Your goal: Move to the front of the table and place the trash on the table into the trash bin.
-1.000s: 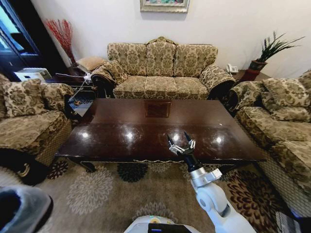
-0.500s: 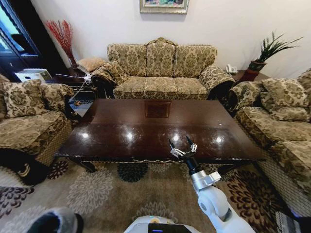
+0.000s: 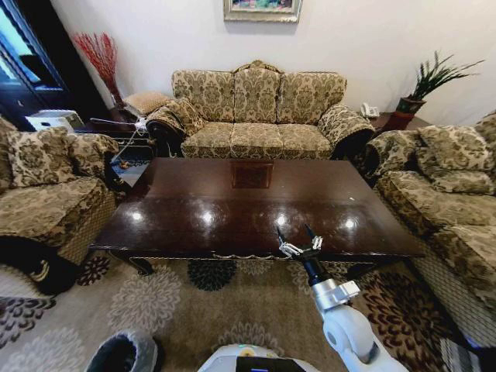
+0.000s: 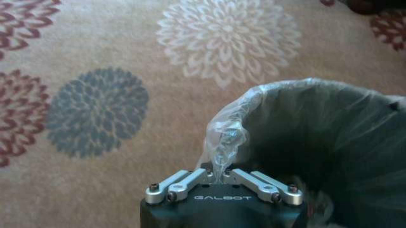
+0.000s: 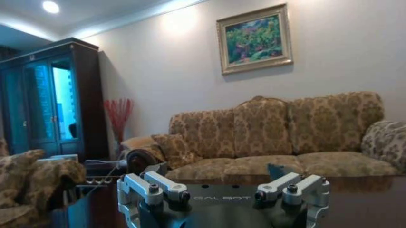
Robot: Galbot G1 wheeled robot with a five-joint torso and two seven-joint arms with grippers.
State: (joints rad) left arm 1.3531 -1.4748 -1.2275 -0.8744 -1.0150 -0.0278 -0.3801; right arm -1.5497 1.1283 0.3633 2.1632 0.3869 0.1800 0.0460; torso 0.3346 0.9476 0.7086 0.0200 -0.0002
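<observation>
My table (image 3: 232, 205) lies right in front of me, long side running left to right, and I see no trash on it. The trash bin (image 3: 124, 354) sits low on the rug (image 4: 95, 71), mouth up, my left gripper (image 4: 222, 183) pinching its bag (closed tight). My right gripper (image 3: 298, 239) hangs wide open, empty, over the table's near edge. I think I'm near done; next comes setting the bin down.

Trash bin (image 3: 124, 355) before table (image 3: 194, 205), sofa (image 3: 256, 108) behind.

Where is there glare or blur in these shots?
Head view: round ceiling-light reflections glare off the glossy table near the open right gripper; the edges bend like a wide lens. Left wrist view: soft overall, the rug hazy; the left gripper pinches the trash bin liner.
</observation>
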